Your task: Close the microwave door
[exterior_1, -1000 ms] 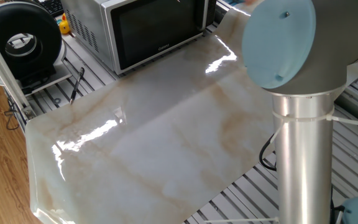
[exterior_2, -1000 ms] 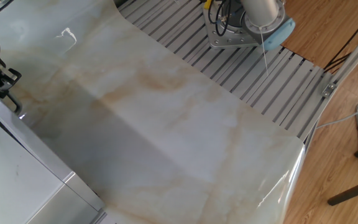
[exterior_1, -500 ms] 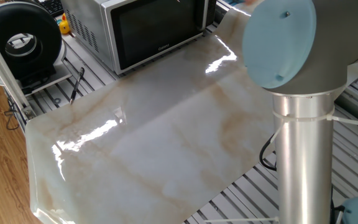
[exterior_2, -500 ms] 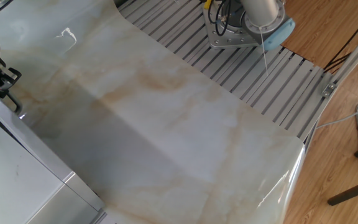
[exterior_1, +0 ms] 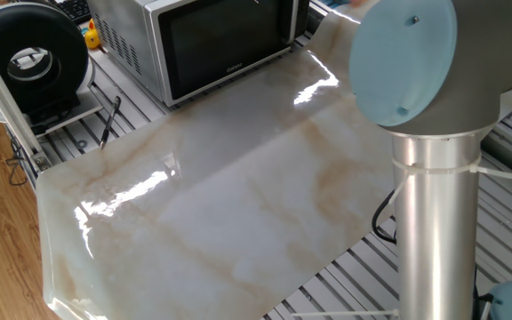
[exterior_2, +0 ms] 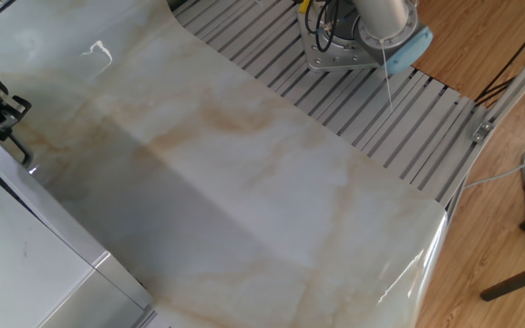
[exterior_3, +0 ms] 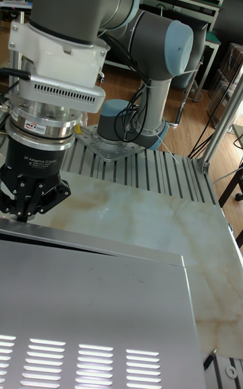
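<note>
The silver-grey microwave (exterior_1: 127,36) stands at the far end of the marble top. Its dark glass microwave door (exterior_1: 225,40) stands slightly ajar. In the other fixed view the black gripper (exterior_2: 18,146) hangs at the top left, just past the edge of the microwave's silver top (exterior_2: 25,264). Its fingers look drawn together with nothing between them. In the tall fixed view the gripper (exterior_3: 34,210) stands right behind the edge of the microwave's top (exterior_3: 88,308), which hides its fingertips.
A round black fan-like device (exterior_1: 29,58) and a small yellow toy (exterior_1: 91,37) sit left of the microwave. The arm's large joint (exterior_1: 416,62) fills the right foreground. The arm's base (exterior_2: 354,46) is bolted to the slotted table beside the glossy marble sheet (exterior_1: 220,196).
The arm's big joint has shifted a few pixels to the right; the gripper and the door look unchanged.
</note>
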Controlling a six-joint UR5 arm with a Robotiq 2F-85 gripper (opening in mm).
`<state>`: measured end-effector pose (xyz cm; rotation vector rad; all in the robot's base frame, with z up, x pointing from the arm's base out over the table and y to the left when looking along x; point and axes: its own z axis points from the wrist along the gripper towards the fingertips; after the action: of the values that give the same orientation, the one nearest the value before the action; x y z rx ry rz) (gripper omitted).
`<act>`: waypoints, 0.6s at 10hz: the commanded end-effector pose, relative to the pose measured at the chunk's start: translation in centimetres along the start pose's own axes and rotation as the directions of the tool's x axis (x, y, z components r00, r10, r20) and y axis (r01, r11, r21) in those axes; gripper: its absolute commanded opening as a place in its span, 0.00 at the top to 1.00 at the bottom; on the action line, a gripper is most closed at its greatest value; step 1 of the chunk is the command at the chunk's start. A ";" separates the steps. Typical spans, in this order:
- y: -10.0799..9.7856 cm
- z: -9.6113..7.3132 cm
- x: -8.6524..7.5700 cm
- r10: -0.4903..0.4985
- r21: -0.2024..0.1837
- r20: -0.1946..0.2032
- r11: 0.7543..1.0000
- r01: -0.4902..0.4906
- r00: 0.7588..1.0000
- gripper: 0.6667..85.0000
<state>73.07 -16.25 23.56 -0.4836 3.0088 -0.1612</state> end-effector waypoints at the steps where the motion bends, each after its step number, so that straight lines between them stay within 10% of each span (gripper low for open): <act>1: 0.2 -0.1 -0.3 0.000 -0.008 0.005 1.000 0.000 1.000 0.99; 6: 0.3 0.0 -0.6 -0.007 -0.008 0.005 1.000 0.007 1.000 0.99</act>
<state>73.32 -16.08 23.49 -0.4891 3.0097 -0.1603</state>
